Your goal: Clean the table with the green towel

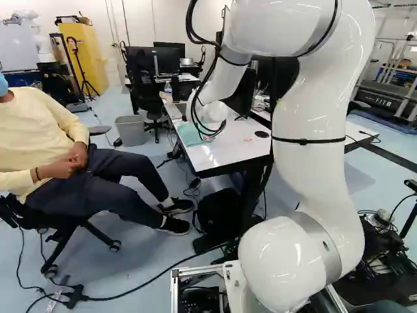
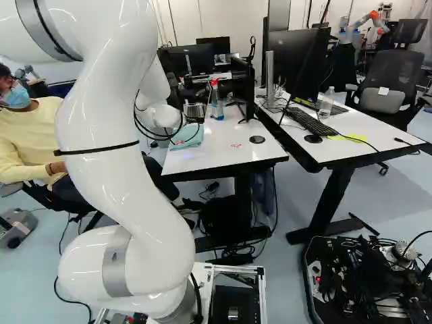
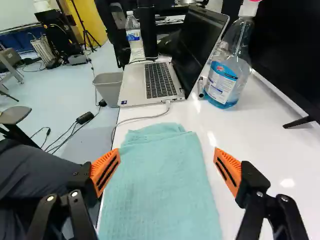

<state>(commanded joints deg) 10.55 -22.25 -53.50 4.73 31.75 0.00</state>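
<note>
The gripper [image 3: 167,162] is hanging over the towel [image 3: 162,187] with its two fingers standing wide apart, and it is gripping nothing. Its orange pads [image 3: 106,167] are facing each other across the towel's width. Whether the fingertips are touching the cloth, the wrist view is not making clear.

The blue-green towel is lying folded on the white table [image 2: 209,158], between and below the fingers and running ahead of them, with one long side along the table's edge. In the left base view it is showing partly behind the white arm [image 1: 313,117]. Small red marks [image 2: 235,145] are showing on the tabletop to the right of the towel in the right base view, and a black disc [image 2: 257,140] is lying just beyond them.

Ahead of the towel, an open laptop [image 3: 160,82] is resting on the table, with a pale cable [image 3: 142,118] curving from it toward the table's edge. A spray bottle [image 3: 227,75] of blue liquid is standing upright beside the laptop, and a marker [image 3: 200,87] is lying between them. A monitor [image 3: 295,55] is standing past the bottle.

A person [image 1: 49,143] is sitting on a chair near the table, hands together, at the left of the left base view.
</note>
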